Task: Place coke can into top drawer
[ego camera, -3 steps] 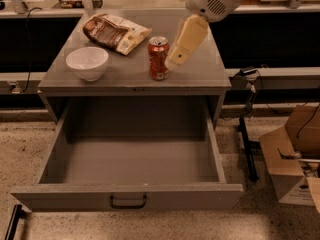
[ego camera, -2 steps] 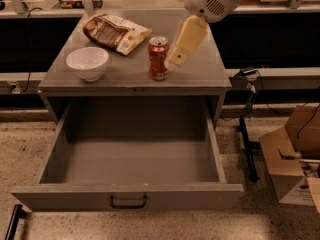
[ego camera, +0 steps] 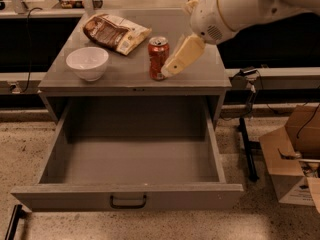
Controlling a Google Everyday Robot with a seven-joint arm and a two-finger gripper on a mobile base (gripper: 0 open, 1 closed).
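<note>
The coke can (ego camera: 158,57), red with a silver top, stands upright on the grey cabinet top (ego camera: 200,74), near its front edge. My gripper (ego camera: 170,70) reaches down from the upper right on a white arm, its cream finger (ego camera: 183,55) just right of the can and touching or nearly touching it. The top drawer (ego camera: 128,198) is pulled fully out below, and nothing lies in it. A small dark handle sits at the centre of its front panel.
A white bowl (ego camera: 87,62) sits on the cabinet top at the left. A brown snack bag (ego camera: 115,32) lies behind it. A cardboard box (ego camera: 295,154) and a black stand leg (ego camera: 248,149) are on the floor at the right.
The gripper has shifted slightly left, closer to the can. The can, bowl and drawer have not moved.
</note>
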